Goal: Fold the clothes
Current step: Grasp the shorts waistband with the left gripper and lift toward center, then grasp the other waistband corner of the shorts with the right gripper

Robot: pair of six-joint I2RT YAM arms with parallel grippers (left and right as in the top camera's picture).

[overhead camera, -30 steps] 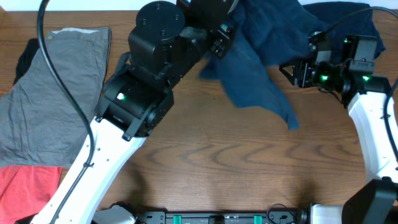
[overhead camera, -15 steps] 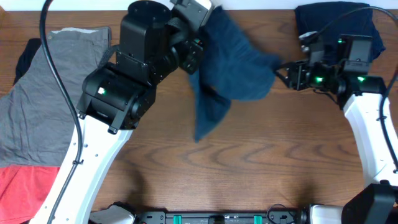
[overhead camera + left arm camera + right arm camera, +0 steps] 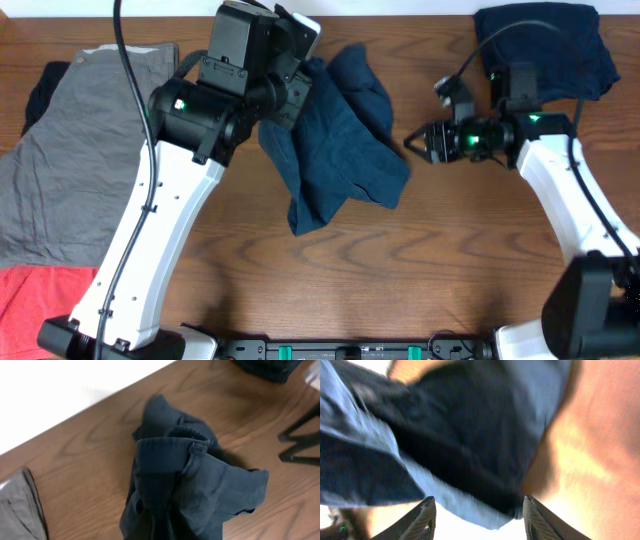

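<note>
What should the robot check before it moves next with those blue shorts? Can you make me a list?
1. Left end effector gripping the blue shorts: ok, the cloth bunches up into it.
2. Right end effector open and empty: ok, and apart from the cloth.
3. Shorts spread flat: not ok, they are crumpled, with the lower part draped on the table.
4. Waistband easy to find: ok, it shows in the left wrist view.
5. Navy pile out of the way: ok, it is in the far right corner.
</note>
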